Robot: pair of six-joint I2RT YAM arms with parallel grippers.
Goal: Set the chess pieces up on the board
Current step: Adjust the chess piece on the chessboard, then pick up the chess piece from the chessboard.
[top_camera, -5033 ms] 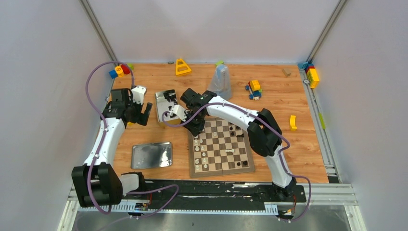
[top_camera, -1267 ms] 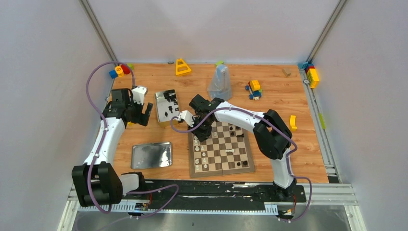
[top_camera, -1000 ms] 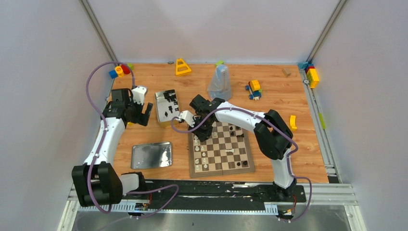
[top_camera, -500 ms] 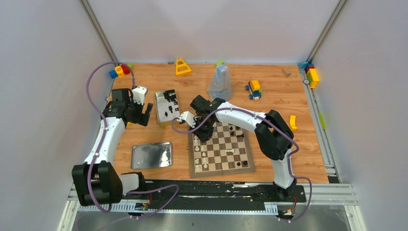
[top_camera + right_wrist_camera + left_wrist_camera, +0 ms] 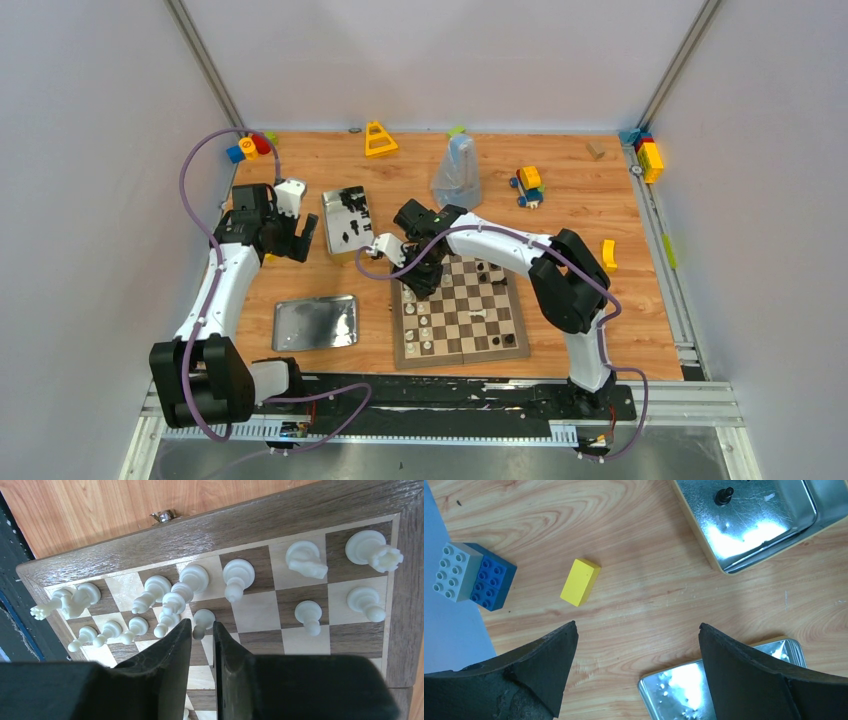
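The board (image 5: pixel 460 358) lies in the middle of the table, and its brown border shows in the right wrist view (image 5: pixel 250 525). Several cream-white chess pieces (image 5: pixel 422 320) stand along its left side, and a few black ones (image 5: pixel 485 268) stand at its far edge. My right gripper (image 5: pixel 420 280) is low over the board's far left corner. Its jaws (image 5: pixel 202 625) are almost closed around the head of a white pawn (image 5: pixel 202 620) that stands on a square. My left gripper (image 5: pixel 295 240) hangs wide open and empty (image 5: pixel 636 625) over bare wood.
A silver tin (image 5: pixel 345 222) holding black pieces (image 5: pixel 724 495) sits left of the board, with its lid (image 5: pixel 315 322) nearer me. A yellow block (image 5: pixel 580 581) and blue-grey blocks (image 5: pixel 474 575) lie by the left wall. A clear plastic cone (image 5: pixel 458 170) and toy blocks (image 5: pixel 528 185) are at the back.
Five seconds ago my right gripper was already over the board's far left corner; it has shifted a little and lowered slightly. In the last second it has barely moved. The left arm is still.
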